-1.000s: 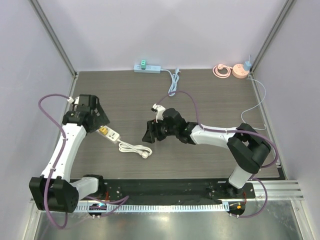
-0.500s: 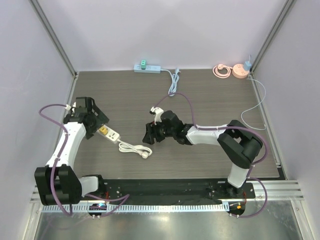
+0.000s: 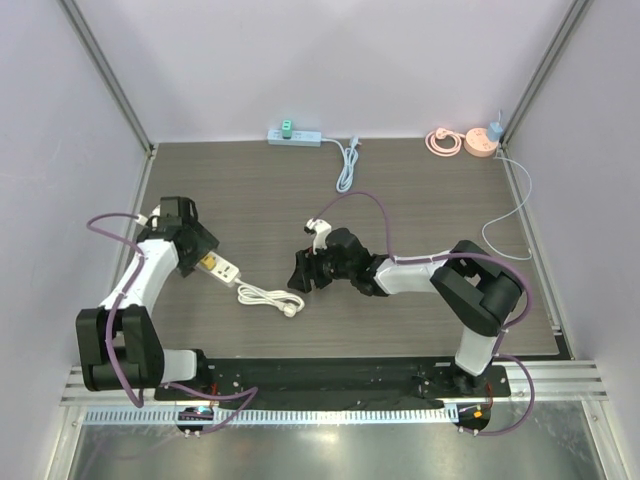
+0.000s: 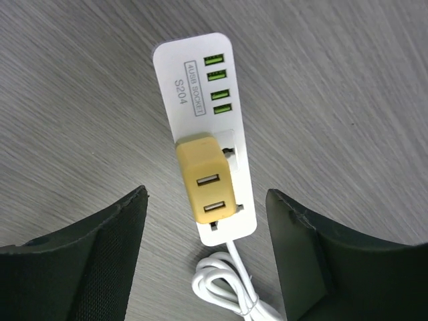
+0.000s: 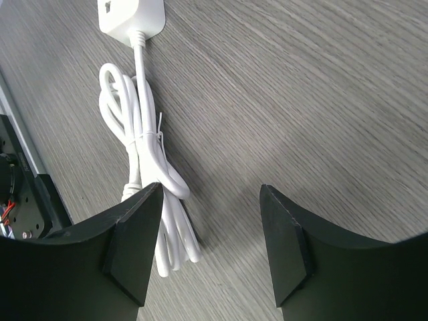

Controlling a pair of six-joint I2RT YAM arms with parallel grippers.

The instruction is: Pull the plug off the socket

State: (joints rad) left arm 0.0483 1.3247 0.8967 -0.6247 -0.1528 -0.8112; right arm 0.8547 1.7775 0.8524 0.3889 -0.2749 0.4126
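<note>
A white power strip [image 3: 222, 267] lies on the table at the left, with a yellow plug [image 3: 208, 262] seated in its socket. In the left wrist view the strip [image 4: 199, 87] runs away from me and the yellow plug [image 4: 204, 179] stands on its near end. My left gripper [image 3: 196, 251] is open above that end, and its jaws straddle the plug without touching it [image 4: 206, 197]. The strip's coiled white cable [image 3: 266, 296] lies to the right. My right gripper [image 3: 300, 273] is open and empty over the cable's end [image 5: 144, 160].
A pale blue power strip [image 3: 300, 138] with a green plug [image 3: 286, 126] lies at the back wall, its cable [image 3: 346, 165] beside it. A pink round socket [image 3: 480, 146] with a blue plug sits at the back right. A thin white cable [image 3: 515, 215] runs along the right edge.
My left gripper has moved a little nearer and rightward over the strip's plug end. My right gripper has come down a little.
</note>
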